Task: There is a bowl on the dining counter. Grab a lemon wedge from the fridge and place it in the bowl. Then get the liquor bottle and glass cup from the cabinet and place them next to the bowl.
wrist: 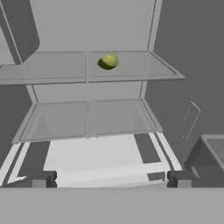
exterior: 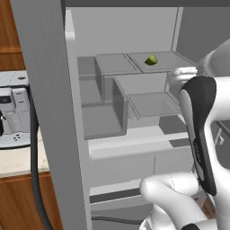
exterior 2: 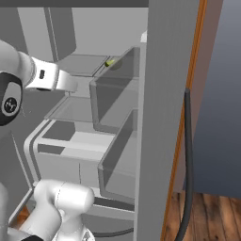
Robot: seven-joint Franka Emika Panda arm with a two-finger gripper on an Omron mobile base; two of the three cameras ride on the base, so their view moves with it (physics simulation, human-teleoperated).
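Observation:
The fridge (exterior: 45,90) stands open in front of me, its grey door (exterior 2: 164,94) swung out. A yellow-green lemon wedge (exterior: 151,60) lies on the upper glass shelf, right of the shelf's middle seam (wrist: 108,61), and peeks past a door bin (exterior 2: 109,62). My gripper (wrist: 111,180) is open and holds nothing. It faces the shelves from outside the fridge, lower than the wedge and well short of it. Its fingertips (wrist: 43,179) stand wide apart. The bowl, dining counter, liquor bottle and glass cup are out of view.
Grey bins (exterior: 105,112) hang on the left door, and more bins (exterior 2: 115,99) on the right door. A lower glass shelf (wrist: 87,118) is bare. A coffee machine (exterior: 13,112) sits on a beige counter to the left. Wooden floor (exterior 2: 212,216) lies to the right.

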